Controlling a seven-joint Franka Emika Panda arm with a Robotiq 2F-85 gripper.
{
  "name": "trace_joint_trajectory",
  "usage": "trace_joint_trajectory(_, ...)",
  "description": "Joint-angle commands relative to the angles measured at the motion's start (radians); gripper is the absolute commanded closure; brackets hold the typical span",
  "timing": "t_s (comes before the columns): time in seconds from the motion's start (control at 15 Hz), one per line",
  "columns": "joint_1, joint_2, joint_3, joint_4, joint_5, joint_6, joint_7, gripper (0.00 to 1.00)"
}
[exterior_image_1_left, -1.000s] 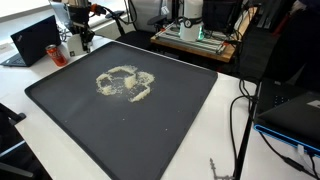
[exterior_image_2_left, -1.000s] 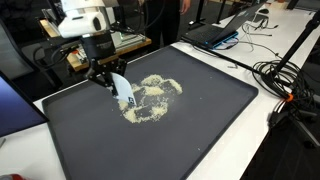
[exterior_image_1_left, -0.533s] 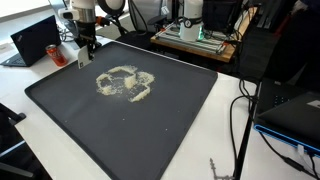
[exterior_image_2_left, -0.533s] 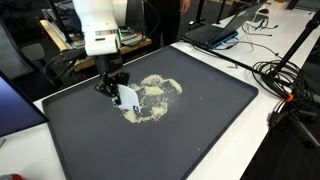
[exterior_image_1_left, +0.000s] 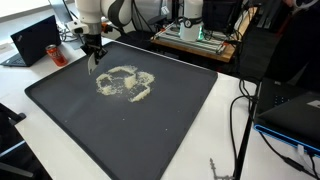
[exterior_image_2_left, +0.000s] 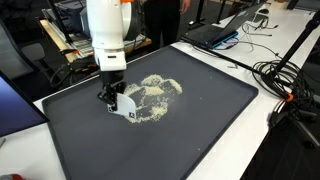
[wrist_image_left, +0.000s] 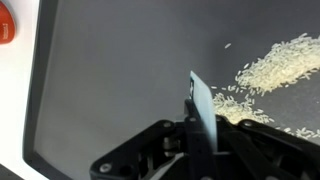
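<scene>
The hand pinches a white card just beside the rice on the black mat; probably best to hold the card's edge flat and sweep slowly so grains don't scatter.

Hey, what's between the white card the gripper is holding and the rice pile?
In the wrist view, only bare black tray and a few loose grains lie between the white card and the rice pile.

White Panda arm, smooth rounded links, glossy shell, wide cylindrical wrist section just above tool, tool black & angular, Robotiq type, matte black finger housings w/ hard edges in wrist view, dark collar btwn white wrist & tool
</scene>
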Motion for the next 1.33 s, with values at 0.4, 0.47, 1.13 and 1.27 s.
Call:
trace_joint_trajectory(0.4, 0.037, 0.017, -0.020, 0.005, -0.130, -0.013, 0.151, 0.99)
trace_joint_trajectory(0.47, 0.046, 0.024, -0.025, 0.008, -0.145, -0.013, 0.150, 0.99)
trace_joint_trajectory(1.13, 0.110, 0.082, -0.069, 0.053, -0.261, 0.003, 0.275, 0.99)
trace_joint_trajectory(1.27, 0.115, 0.100, -0.076, 0.069, -0.269, 0.004, 0.289, 0.99)
